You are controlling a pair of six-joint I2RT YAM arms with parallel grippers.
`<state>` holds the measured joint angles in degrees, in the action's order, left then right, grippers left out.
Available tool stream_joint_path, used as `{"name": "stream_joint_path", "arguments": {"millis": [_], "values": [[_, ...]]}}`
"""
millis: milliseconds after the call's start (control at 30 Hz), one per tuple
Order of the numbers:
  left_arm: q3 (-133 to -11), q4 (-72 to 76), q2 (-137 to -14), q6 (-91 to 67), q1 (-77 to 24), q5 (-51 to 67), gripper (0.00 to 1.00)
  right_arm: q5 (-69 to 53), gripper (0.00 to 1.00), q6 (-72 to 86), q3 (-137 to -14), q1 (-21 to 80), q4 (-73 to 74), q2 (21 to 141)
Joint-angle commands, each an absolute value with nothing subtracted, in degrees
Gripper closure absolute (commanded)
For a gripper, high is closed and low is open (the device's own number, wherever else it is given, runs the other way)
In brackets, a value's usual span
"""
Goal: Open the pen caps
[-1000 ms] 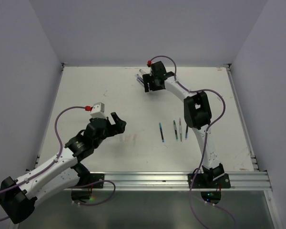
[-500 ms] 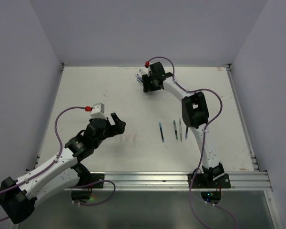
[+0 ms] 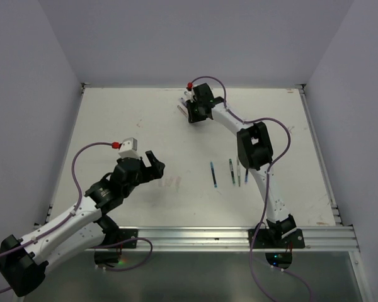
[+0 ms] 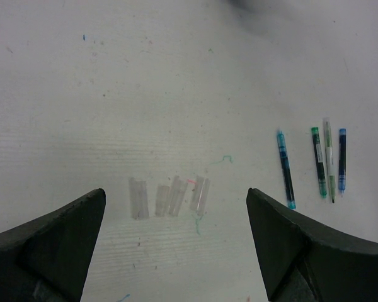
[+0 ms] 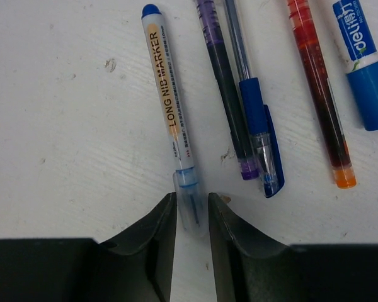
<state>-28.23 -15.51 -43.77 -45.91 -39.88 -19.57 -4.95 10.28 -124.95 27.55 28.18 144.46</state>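
The table [image 3: 113,126] is white, with a thin green scribble [image 4: 217,162] on it, and the walls [image 3: 176,38] are pale lilac. The arms [image 3: 69,220] are white with black joints and purple cables [image 3: 75,170]. The left gripper [image 4: 175,192] and the right gripper [image 5: 192,196] are black.

The long marker [image 5: 170,107] is white with a blue tip, a tan strip of dark letters, blue rings and a clear cap [image 5: 190,189]. Beside it lie a purple pen [image 5: 223,82], a clear pen [image 5: 255,113] with a blue cap, a red pen [image 5: 318,88] with an orange end, and a blue-and-white marker [image 5: 362,56].

Elsewhere lie a teal-ended pen [image 4: 285,168], a green-topped pen [image 4: 319,162], a pale greenish pen [image 4: 328,157] and a blue pen [image 4: 342,159]. The loose caps [image 4: 138,198] are a cloudy grey-clear.
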Motion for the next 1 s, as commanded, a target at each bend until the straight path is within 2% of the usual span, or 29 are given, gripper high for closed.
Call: {"name": "stream_joint_path", "arguments": {"millis": [0, 100, 367, 600, 800, 967], "values": [[-27.60, -16.70, -42.45, -46.93, -39.64, -21.09, 0.05, -2.73, 0.71, 10.46, -127.44, 28.12, 28.92, 145.98], [-27.51, -17.40, -41.93, -47.98, -39.64, -21.18, 0.05, -2.55, 0.74, 10.28, -128.32, 28.30, 29.70, 147.21], [-27.77, -17.93, -41.40, -49.31, -39.64, -20.66, 0.04, -3.16, 1.00, 9.32, -128.94, 29.35, 30.41, 148.18], [-27.51, -19.68, -40.87, -50.80, -39.64, -20.83, 0.05, -7.99, 1.00, 9.58, -122.62, 31.02, 25.50, 143.80], [-26.63, -20.39, -37.62, -54.22, -39.55, -21.71, 0.08, -12.39, 1.00, 12.91, -109.88, 31.82, 17.15, 133.45], [-25.93, -17.76, -36.47, -55.37, -39.64, -19.43, 0.10, -14.58, 1.00, 16.69, -94.16, 32.08, 9.25, 122.89]]}}
